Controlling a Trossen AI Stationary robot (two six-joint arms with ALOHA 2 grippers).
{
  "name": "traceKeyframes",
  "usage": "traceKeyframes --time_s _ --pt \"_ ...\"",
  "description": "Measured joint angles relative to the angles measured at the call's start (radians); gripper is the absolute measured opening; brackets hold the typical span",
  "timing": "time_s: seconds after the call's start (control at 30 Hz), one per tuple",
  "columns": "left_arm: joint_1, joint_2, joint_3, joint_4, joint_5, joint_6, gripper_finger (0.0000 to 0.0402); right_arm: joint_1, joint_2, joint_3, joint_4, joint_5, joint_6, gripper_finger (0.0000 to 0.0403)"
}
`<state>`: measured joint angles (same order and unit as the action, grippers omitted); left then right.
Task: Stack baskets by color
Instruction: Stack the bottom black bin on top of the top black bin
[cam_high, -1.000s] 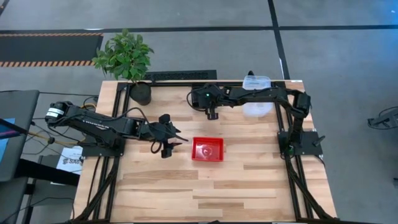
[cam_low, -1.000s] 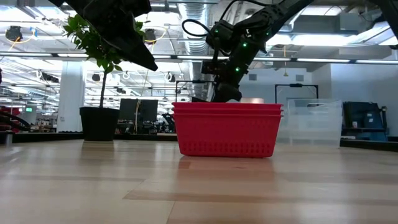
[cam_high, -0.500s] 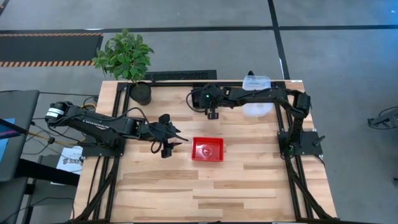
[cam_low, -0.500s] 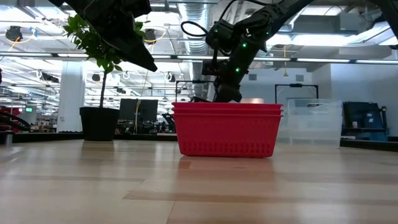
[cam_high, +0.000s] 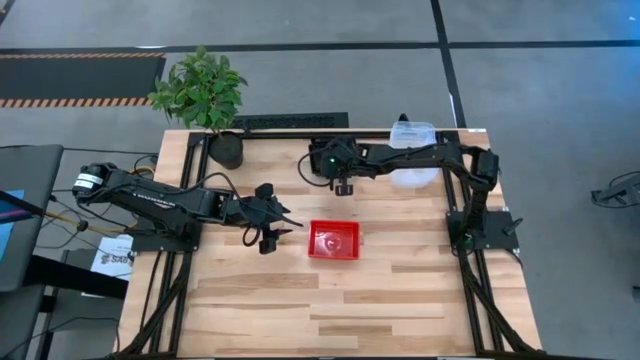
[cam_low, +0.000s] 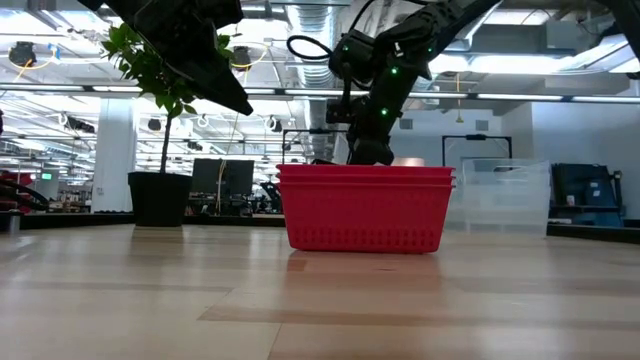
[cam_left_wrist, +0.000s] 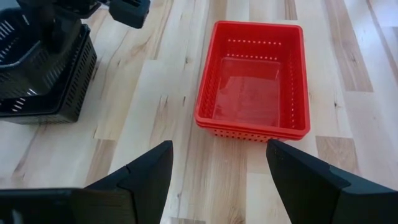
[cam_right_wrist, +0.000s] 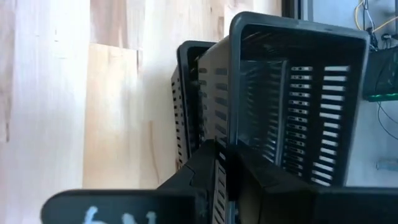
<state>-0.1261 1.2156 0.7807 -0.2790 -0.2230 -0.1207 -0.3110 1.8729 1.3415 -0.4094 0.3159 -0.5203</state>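
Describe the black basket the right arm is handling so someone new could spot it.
Start at the potted plant at the table's far left corner and follow the far edge toward the clear bins. About midway, under the right pincer, black baskets sit nested. The one meant is the top basket, tilted in the stack, its slotted wall between the pincer's fingers, unlike the red stack mid-table.

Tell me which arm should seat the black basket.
Right. The right gripper already pinches the black basket's wall over the black stack; the left gripper hangs open beside the red baskets.
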Motion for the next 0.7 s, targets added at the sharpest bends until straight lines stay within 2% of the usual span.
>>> traceKeyframes --time_s 0.33,0.43,0.57,0.7 --pt "0.0 0.0 0.0 0.0 0.01 -0.008 0.0247 0.003 0.0 0.11 -0.135 -0.003 0.04 0.0067" --pt "0.0 0.0 0.0 0.0 0.01 -0.015 0.0247 -0.004 -0.002 0.142 -0.165 -0.038 0.06 0.0071" --pt "0.0 0.0 0.0 0.0 0.01 -0.015 0.0247 -0.015 -0.002 0.142 -0.171 -0.076 0.073 0.0103" --pt "0.0 0.0 0.0 -0.001 0.016 -0.019 0.0247 -0.028 -0.002 0.142 -0.168 -0.077 0.084 0.0155"
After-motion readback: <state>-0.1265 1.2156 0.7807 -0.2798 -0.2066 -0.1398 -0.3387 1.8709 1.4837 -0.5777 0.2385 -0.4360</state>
